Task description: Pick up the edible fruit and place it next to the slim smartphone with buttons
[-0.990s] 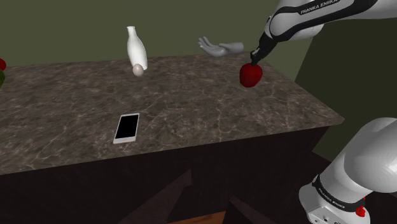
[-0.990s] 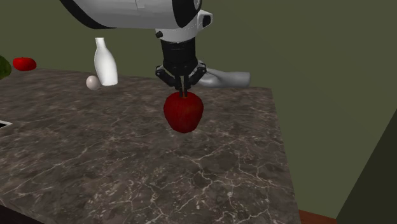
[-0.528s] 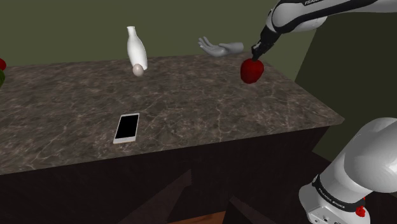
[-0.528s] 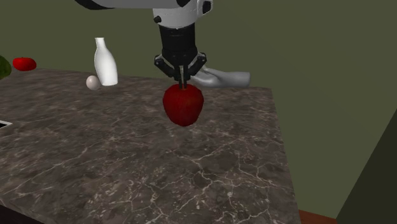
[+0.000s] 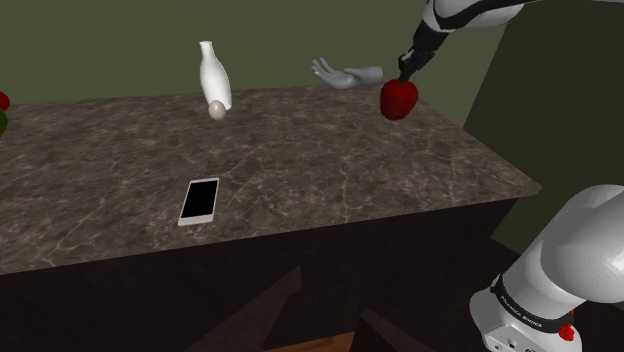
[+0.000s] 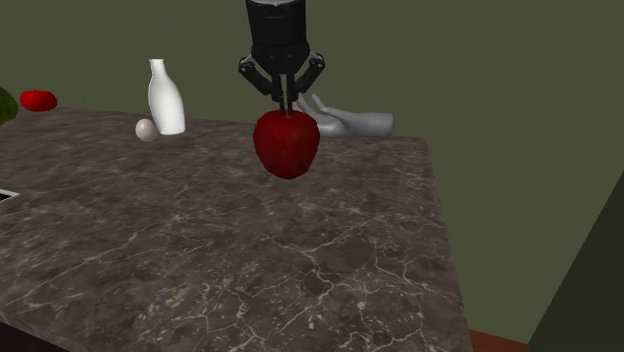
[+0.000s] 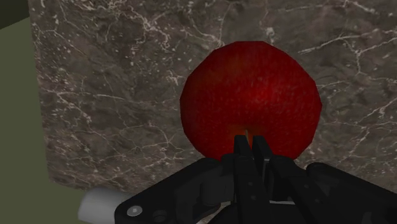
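A red apple hangs in the air above the dark marble counter's right end as the shoulder view shows it. My black gripper is shut on its stem from above, the two fingers pinched together. The smartphone, white-framed with a dark screen, lies flat near the counter's front edge, far off toward the shoulder view's left of the apple.
A white bottle and a small pale egg stand at the counter's back. A grey hand-shaped object lies just behind the apple. A red item sits at the far left. The counter's edge is close.
The gripper has risen steadily with the apple, lifting it higher above the counter. Nothing else has moved.
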### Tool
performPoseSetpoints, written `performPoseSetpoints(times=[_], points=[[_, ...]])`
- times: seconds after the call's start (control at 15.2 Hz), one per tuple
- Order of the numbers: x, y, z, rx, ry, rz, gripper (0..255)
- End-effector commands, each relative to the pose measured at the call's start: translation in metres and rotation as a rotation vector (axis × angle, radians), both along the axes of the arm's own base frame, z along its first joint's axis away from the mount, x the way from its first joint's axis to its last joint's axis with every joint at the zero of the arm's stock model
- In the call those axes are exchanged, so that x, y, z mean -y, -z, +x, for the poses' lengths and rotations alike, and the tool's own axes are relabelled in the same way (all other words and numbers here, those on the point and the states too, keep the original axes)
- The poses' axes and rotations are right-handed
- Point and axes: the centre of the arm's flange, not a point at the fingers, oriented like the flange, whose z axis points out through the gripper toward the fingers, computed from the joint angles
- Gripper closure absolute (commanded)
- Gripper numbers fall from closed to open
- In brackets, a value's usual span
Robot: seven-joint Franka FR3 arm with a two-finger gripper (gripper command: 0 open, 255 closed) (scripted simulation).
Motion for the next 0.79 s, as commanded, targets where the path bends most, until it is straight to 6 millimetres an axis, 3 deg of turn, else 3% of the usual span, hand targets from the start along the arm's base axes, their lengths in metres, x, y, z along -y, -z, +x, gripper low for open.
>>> performPoseSetpoints(times=[0.0,0.73], points=[[0.001,-0.01,-0.001,0.0,0.0,0.0,255],[0.001,-0.068,-0.001,0.0,0.0,0.0,255]])
